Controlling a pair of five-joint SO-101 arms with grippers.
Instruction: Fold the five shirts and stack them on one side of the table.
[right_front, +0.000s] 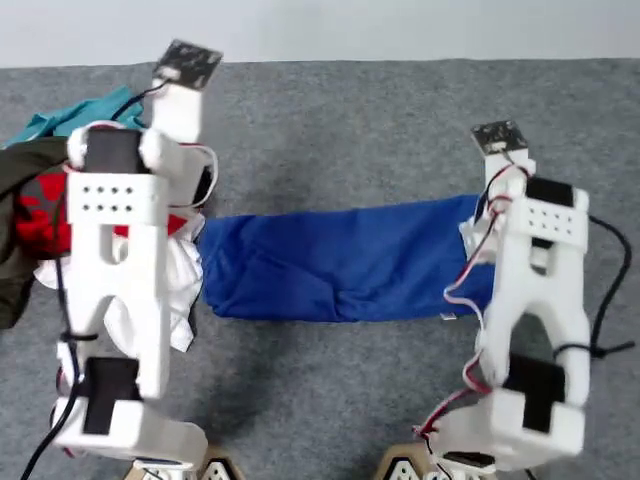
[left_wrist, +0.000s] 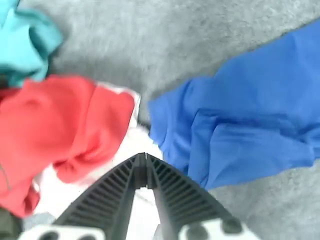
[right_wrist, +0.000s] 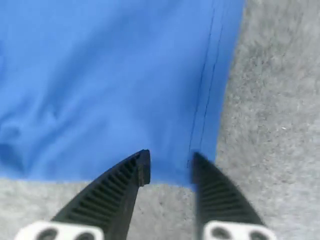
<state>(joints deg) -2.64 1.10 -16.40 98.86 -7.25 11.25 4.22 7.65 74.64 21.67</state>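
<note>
Hovering over the blue shirt (right_wrist: 100, 75), right claw (right_wrist: 169, 161) stands parted.

R arm (right_front: 535, 300) hides blue shirt (right_front: 340, 265) end; dark shirt (right_front: 15, 270) cut off at edge.

Blue shirt (right_front: 340, 262) folded lengthwise, shirt heap (right_front: 40, 215) beside

Left arm (right_front: 120, 280): white printed shell, black servo blocks, grid of small holes on plate behind pincer, black cable trailing at base. Right arm (right_front: 535, 300): same white shell, black servos, red and white wires, looped black cable. Left gripper (left_wrist: 146, 156), right gripper (right_wrist: 167, 160): black ribbed tapering fingers, white base with round holes behind.
</note>
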